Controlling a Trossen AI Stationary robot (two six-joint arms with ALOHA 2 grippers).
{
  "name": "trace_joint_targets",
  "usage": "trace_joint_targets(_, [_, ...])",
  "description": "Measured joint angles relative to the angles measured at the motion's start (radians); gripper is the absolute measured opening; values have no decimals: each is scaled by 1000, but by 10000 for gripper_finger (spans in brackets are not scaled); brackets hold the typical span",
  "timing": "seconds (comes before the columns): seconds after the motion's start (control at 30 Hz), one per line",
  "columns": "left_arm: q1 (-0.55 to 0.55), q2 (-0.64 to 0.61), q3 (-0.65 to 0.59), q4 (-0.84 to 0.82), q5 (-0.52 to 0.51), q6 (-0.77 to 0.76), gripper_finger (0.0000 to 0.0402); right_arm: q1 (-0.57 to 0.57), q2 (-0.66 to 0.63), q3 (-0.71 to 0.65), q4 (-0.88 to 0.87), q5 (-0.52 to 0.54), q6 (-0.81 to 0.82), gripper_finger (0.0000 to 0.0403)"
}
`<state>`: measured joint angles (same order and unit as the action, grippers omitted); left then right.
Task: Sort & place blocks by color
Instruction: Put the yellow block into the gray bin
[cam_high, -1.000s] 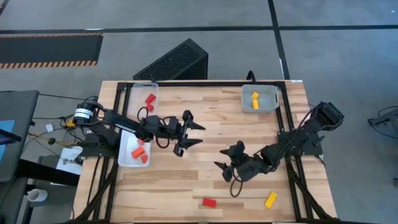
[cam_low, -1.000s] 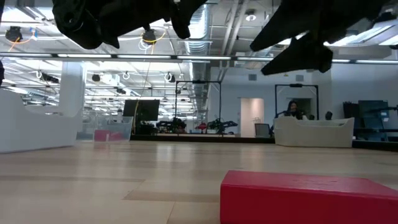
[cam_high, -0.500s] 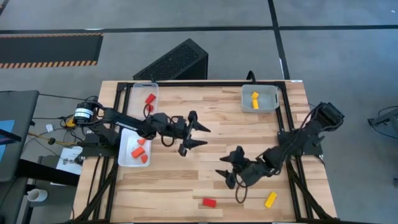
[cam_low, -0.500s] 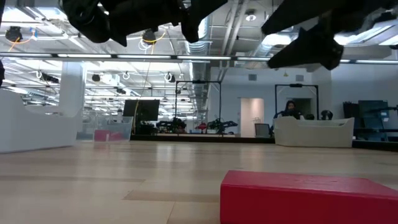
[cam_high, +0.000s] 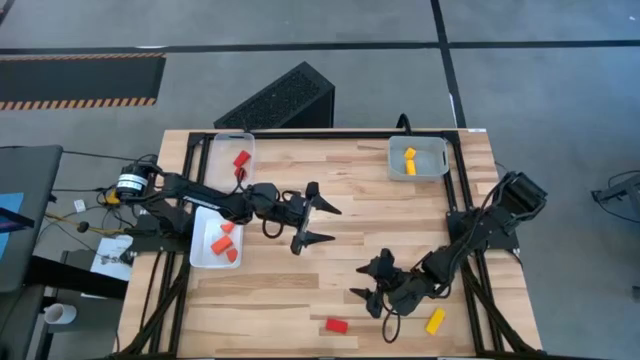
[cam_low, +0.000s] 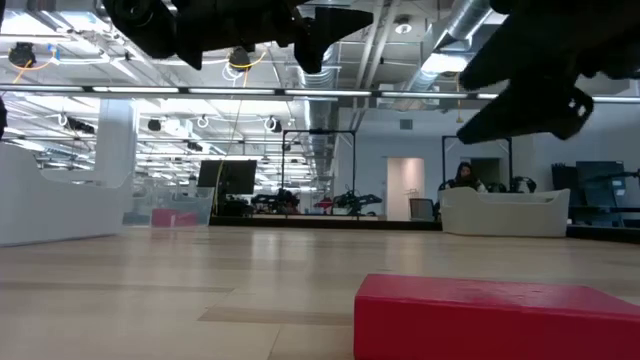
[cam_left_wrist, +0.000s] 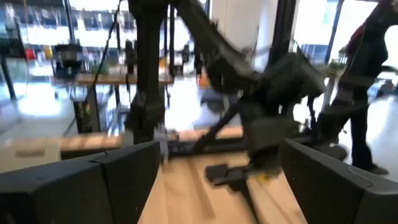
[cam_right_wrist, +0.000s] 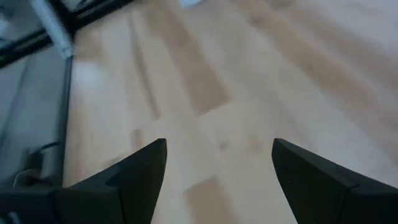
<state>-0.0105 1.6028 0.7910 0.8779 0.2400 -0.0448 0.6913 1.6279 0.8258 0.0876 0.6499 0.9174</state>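
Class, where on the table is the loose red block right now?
In the high view the red block lies bare on the wooden table near its front edge, about midway across, just in front of the right gripper, with a yellow block farther right.

Red block (cam_high: 336, 325); yellow block (cam_high: 435, 321)

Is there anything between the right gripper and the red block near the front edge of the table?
Nothing visible. The right gripper hangs open, close to the red block, with only bare table between them. The yellow block lies on its other side, out of the way.
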Motion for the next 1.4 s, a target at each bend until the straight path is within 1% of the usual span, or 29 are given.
trace_joint_targets(0.1, [1,-46,0,-110,-25,0,313,6,0,7,-23,-100,122,312])
trace_joint_targets(0.23, [-3,-105,0,-217,-67,27,303,31,-22,22,-146,-195,238,312])
trace_joint_targets(0.33, [-14,-158,-1,-319,-65,72,294,32,-42,63,-381,-287,337,312])
trace_joint_targets(0.4, [-19,-228,-2,-446,-78,109,288,27,-40,110,-513,-347,388,312])
trace_joint_targets(0.5, [-32,-340,-4,-559,-161,116,276,27,-42,183,-713,-412,428,312])
trace_joint_targets(0.53, [-38,-376,-15,-572,-191,113,272,28,-42,204,-770,-435,439,312])
trace_joint_targets(0.6, [-58,-426,-40,-542,-237,99,264,29,-42,239,-854,-498,486,312])
trace_joint_targets(0.67, [-78,-463,-75,-508,-260,89,257,31,-42,262,-918,-573,576,312])
trace_joint_targets(0.73, [-97,-473,-104,-451,-271,95,250,40,-42,265,-945,-650,664,312])
trace_joint_targets(0.83, [-108,-481,-129,-425,-290,107,242,66,-41,262,-946,-757,737,312])
trace_joint_targets(0.9, [-108,-479,-129,-419,-299,95,238,90,-41,259,-949,-800,799,312])
trace_joint_targets(1.23, [-108,-478,-129,-433,-282,63,229,273,-46,258,-951,-804,1195,312])
trace_joint_targets(1.4, [-108,-478,-129,-428,-282,63,229,349,-49,241,-944,-732,1347,312])
